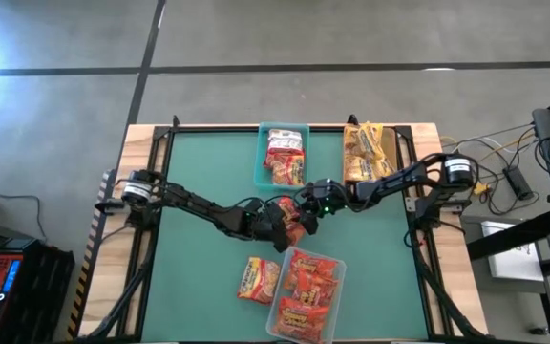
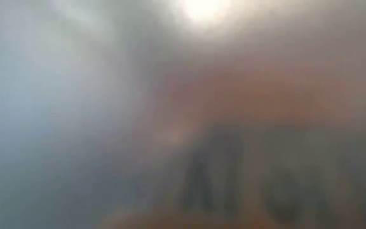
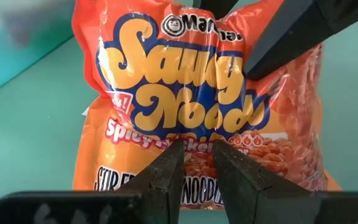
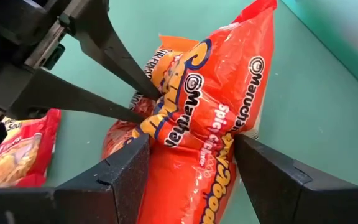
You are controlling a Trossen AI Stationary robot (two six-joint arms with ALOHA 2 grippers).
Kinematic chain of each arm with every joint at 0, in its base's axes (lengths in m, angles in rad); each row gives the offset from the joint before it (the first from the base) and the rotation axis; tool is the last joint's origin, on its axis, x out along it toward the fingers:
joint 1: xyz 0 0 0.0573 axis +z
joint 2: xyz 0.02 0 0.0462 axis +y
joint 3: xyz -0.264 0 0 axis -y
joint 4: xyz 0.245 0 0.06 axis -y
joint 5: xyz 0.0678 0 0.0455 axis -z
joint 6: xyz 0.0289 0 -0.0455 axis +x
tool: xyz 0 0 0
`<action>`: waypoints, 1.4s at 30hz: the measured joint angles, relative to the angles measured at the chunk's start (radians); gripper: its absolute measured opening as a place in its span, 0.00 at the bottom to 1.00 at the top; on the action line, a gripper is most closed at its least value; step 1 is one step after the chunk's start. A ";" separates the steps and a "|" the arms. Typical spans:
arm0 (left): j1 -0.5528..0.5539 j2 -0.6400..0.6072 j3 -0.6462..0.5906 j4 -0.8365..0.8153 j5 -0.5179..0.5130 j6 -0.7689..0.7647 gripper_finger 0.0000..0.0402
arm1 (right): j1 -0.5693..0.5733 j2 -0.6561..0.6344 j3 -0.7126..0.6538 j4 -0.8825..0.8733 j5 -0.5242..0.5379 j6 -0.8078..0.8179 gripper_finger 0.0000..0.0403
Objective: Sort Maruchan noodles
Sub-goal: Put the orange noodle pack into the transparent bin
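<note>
Both arms reach to the middle of the green table [image 1: 199, 277], where they meet at one orange crinkly plastic Maruchan noodle packet [image 1: 287, 212]; it seems a handover, or a try to separate packets. The left hand [image 3: 196, 163] pinches a fold at the packet's lower edge, fingers narrow; the right hand [image 4: 191, 163] stands wide around the packet, not yet closed. Nearby, the teal bin [image 1: 262, 162] at the far edge and the clear bin [image 1: 337, 287] at the near edge already hold sorted packets.
</note>
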 joint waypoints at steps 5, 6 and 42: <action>0.000 0.001 0.000 -0.001 -0.024 -0.003 0.19 | 0.000 0.006 0.003 0.002 0.000 -0.015 0.56; 0.000 0.001 -0.001 0.000 -0.028 -0.003 0.19 | 0.000 0.006 0.003 0.002 -0.001 -0.015 0.56; -0.101 -0.148 0.002 -0.141 -0.241 -0.141 0.19 | -0.008 -0.070 0.001 -0.043 -0.037 -0.072 0.02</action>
